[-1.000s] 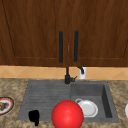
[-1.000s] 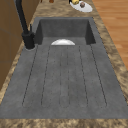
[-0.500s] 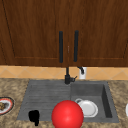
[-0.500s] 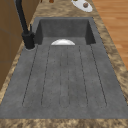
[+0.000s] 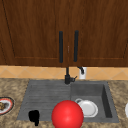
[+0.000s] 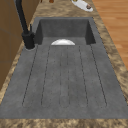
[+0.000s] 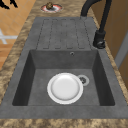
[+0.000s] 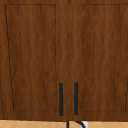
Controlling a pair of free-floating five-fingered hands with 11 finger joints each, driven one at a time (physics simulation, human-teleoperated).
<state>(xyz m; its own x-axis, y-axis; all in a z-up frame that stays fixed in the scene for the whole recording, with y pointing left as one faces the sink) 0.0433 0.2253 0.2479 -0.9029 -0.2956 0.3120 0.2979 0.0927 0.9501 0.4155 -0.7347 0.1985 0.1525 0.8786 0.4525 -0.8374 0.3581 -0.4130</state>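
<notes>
The left hand [image 5: 34, 117] hangs at the near left edge of the sink [image 5: 45, 96]; I cannot tell how its fingers are set. Nearest it floats a red ball [image 5: 67, 114], which might get knocked onto the white plate [image 7: 65, 88].

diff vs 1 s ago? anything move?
Nothing visibly changed except the plate of food right of the sink, which turned and shifted. The left hand hangs at the same spot over the sink's front left edge, the red ball sits in front as before, and the white plate still lies in the basin.
</notes>
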